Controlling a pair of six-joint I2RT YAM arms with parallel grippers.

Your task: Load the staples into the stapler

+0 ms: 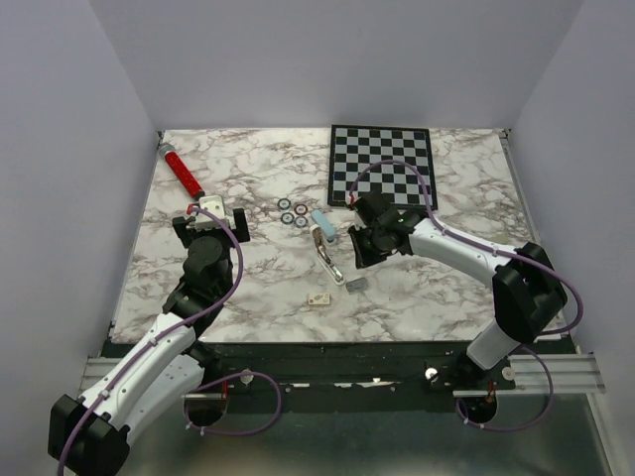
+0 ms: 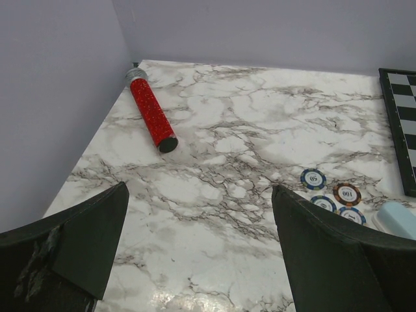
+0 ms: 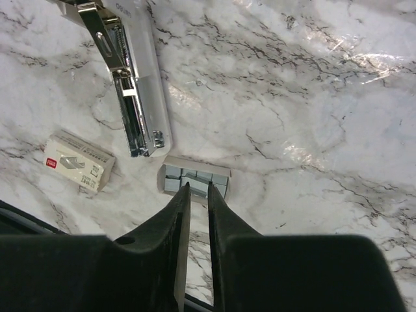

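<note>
The staples lie flat on the bench, a teal-grey strip just past the stapler's near end. The stapler lies opened out, its white base and metal channel facing up and its light blue top swung away at the far end. A cream box lies just left of the staples, apart from them.

The right pincer points down just beyond the far edge of the staples. Its jaws are barely open, with only a thin slit between them. In the wrist view the tips overlap the strip's edge, but they do not touch it. Nothing shows held between them.

The left pincer hangs over bare bench well to the left, spread wide and holding nothing. Poker chips lie between it and the stapler. A red tube lies toward the far left corner, and a chessboard sits at the far right.
</note>
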